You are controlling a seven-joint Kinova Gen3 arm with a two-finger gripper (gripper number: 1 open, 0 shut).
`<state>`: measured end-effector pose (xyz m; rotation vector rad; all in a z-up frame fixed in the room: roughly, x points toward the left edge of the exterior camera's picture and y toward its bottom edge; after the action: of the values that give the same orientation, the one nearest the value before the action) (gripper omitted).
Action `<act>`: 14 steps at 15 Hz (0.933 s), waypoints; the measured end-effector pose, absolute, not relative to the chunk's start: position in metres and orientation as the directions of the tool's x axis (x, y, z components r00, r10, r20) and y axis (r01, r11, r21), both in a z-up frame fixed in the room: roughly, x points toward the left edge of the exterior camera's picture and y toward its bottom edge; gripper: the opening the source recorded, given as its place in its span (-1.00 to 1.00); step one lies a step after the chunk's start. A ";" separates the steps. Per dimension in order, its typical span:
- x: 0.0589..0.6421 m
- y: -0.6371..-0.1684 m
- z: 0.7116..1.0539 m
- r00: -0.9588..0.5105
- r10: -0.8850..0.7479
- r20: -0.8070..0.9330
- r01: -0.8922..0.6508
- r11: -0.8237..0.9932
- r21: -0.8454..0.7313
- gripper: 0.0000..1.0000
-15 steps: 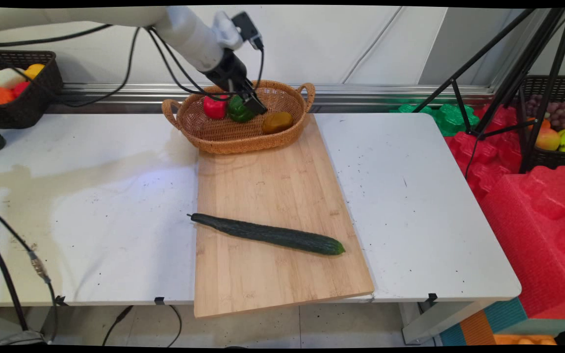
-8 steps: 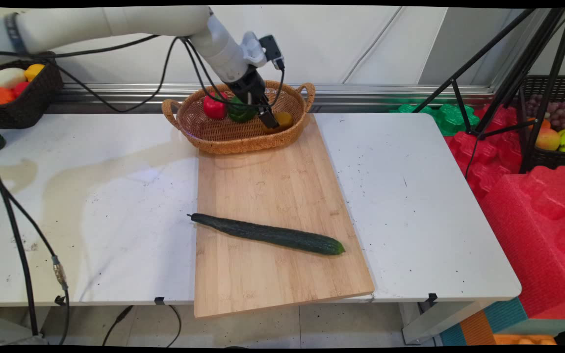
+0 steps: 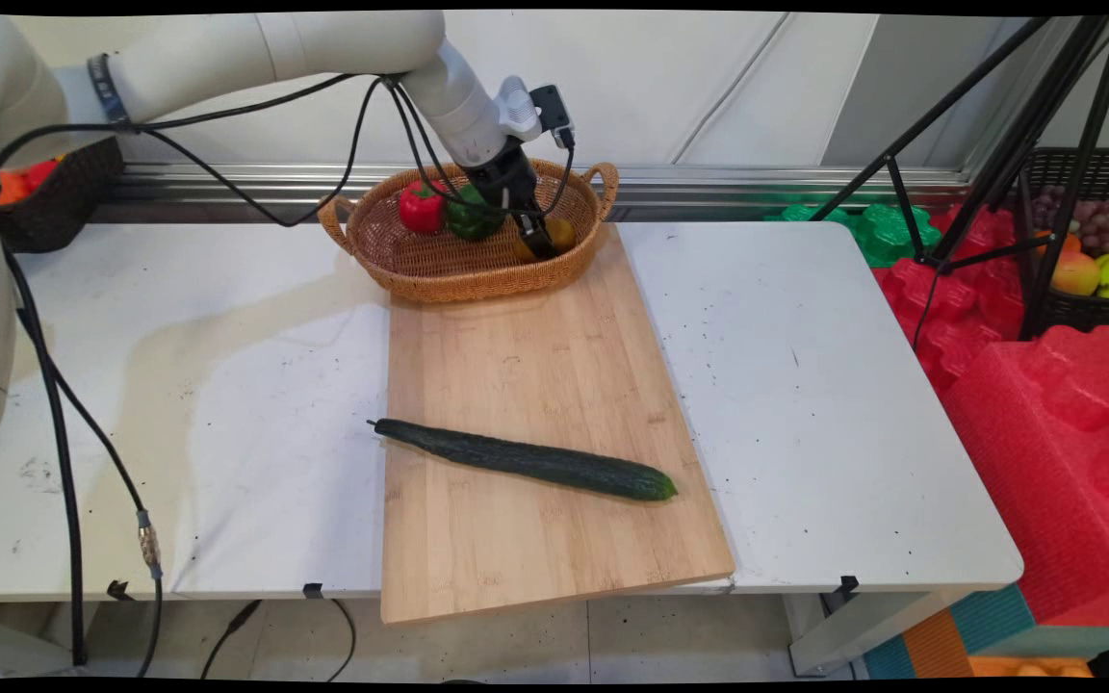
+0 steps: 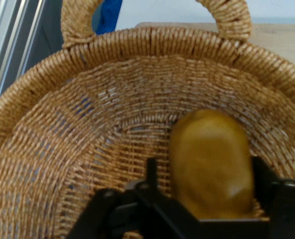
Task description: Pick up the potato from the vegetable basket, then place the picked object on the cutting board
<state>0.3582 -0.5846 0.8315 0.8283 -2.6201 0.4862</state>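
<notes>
Gripper [image 4: 207,199] closing inside wicker basket [image 3: 439,274] at desk's far edge, fingers straddling yellow-brown potato [image 4: 212,162], not yet clamped; potato's long axis runs along gripper's reach.

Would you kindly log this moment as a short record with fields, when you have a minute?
Hand: hand closing, down inside the basket, fingers either side of the potato
Basket also holds: red pepper, green pepper
Board: cutting board with the cucumber lying across it
Table: white table
</notes>
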 end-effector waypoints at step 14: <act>0.378 -0.544 0.909 -0.708 -0.434 0.557 -0.650 0.709 -0.273 -1.00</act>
<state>0.3781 -0.5437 0.9091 0.8322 -2.4570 0.6367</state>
